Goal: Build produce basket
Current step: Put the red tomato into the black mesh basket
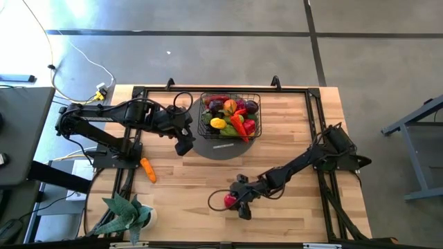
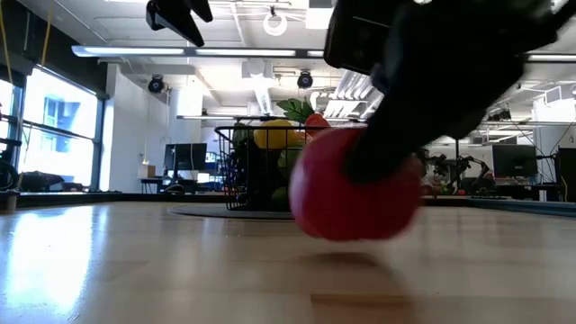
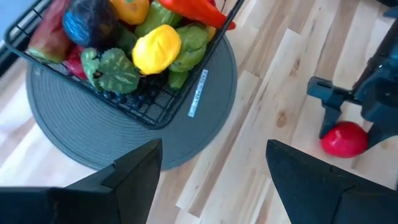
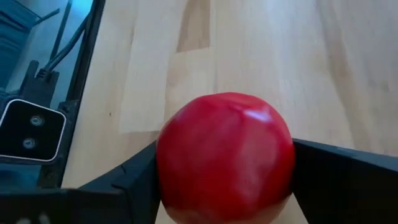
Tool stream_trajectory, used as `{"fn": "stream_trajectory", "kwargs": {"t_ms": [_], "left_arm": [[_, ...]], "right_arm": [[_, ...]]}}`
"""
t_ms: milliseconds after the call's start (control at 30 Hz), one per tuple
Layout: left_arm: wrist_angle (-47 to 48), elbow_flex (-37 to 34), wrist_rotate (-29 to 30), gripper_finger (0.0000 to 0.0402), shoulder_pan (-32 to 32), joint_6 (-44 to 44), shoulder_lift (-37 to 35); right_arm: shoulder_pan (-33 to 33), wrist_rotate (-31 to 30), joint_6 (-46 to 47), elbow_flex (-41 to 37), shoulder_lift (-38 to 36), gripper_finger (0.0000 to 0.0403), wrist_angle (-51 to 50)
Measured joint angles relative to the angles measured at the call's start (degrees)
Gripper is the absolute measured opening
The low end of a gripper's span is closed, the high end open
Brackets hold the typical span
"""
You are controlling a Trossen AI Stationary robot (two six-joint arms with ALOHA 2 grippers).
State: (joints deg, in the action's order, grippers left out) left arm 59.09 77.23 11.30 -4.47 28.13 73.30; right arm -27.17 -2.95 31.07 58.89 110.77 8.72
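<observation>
- Right gripper (image 1: pixel 235 203), lower centre of the high view: its jaws pinch a red round fruit (image 1: pixel 230 200) at the wooden table (image 1: pixel 291 131) surface, one finger on each side.
- Right wrist view: the red round fruit (image 4: pixel 225 158) fills the lower middle of the frame, the two dark fingers (image 4: pixel 127 180) pressed against its flanks.
- Low view: the same fruit (image 2: pixel 355 184) sits at centre frame, touching or just above the table, with the dark gripper body over its upper right.
- Basket (image 1: pixel 255 131), upper centre of the high view: black wire mesh, resting on a round grey mat (image 1: pixel 223 150) and filled with produce (image 1: pixel 232 114) in red, yellow, green, orange and purple.
- Left gripper (image 1: pixel 183 142), just left of the basket in the high view: jaws spread, holding nothing, raised above the table.
- Left wrist view: basket (image 3: pixel 143 112) at upper left, red fruit (image 3: pixel 344 139) at right.
- Orange carrot (image 1: pixel 147 169), left of centre, lying alone on the table.
- Potted plant (image 1: pixel 124 214), lower left corner.
</observation>
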Motion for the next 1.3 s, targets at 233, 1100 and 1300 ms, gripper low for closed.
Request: {"fn": "stream_trajectory", "kwargs": {"t_ms": [233, 1100, 1300], "left_arm": [[0.0, 0.0, 1.6, 0.0278, 0.0, -3.9, 0.0], [0.2, 0.0, 1.2, 0.0273, 0.0, -9.5, 0.0], [0.2, 0.0, 1.8, 0.0273, 0.0, -13.0, 0.0]], "right_arm": [[4.2, -0.3, -1.0, 0.0, -2.6, 0.0259, -0.8], [26.8, -18.1, -4.4, 0.0, -27.2, 0.0260, -18.1], [30.7, -20.0, -4.3, 0.0, -30.8, 0.0260, -21.8]]}}
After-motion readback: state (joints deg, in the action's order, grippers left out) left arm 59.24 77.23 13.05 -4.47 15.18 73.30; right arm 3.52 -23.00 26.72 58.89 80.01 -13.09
